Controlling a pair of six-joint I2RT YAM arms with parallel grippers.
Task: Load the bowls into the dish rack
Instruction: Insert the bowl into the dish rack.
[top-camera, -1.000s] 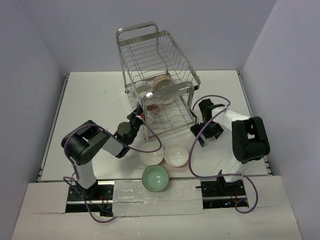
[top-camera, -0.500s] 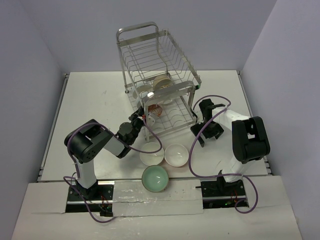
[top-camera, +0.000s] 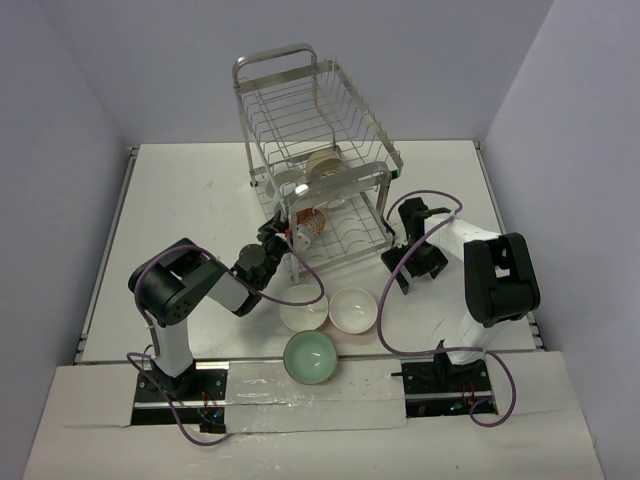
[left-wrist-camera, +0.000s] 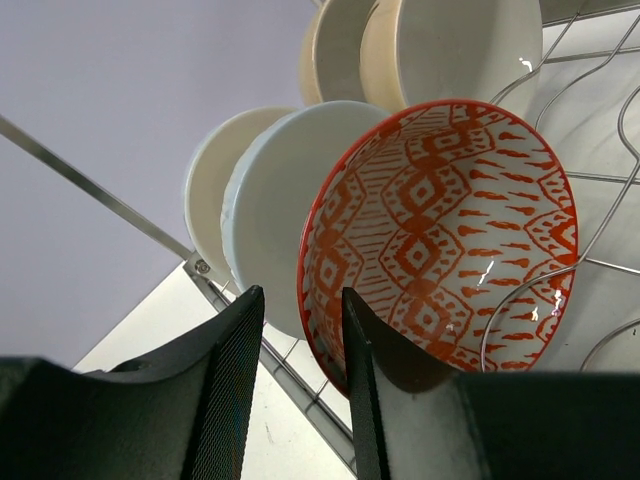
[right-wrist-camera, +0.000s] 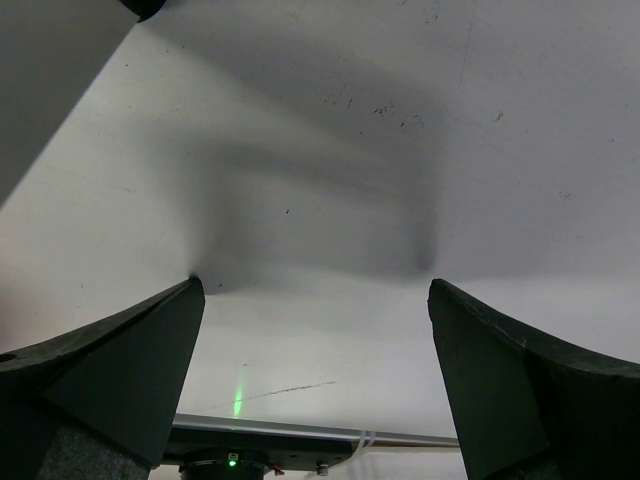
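Orange-red diamonds cover the inside of the patterned bowl (left-wrist-camera: 440, 230), which stands on edge in the lower tier of the rack (top-camera: 315, 130) against white bowls (left-wrist-camera: 270, 200). Its lower rim is hidden behind your left tool (left-wrist-camera: 303, 295), slightly parted around that rim with daylight on one side. Your right tool (right-wrist-camera: 315, 285) gapes wide and empty over the bench (right-wrist-camera: 330, 150), where three loose bowls (top-camera: 311, 357) sit before the rack.

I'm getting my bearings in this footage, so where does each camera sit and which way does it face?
Top external: above and behind the bases, looking down at table, dish rack and loose bowls; both arms show.
Left wrist: on the left arm, facing the orange-red bowl standing in the rack; its fingers frame the bottom.
Right wrist: on the right arm, facing the tabletop; its fingers fill the lower corners.
Shared: top and left wrist both show the orange-red bowl.
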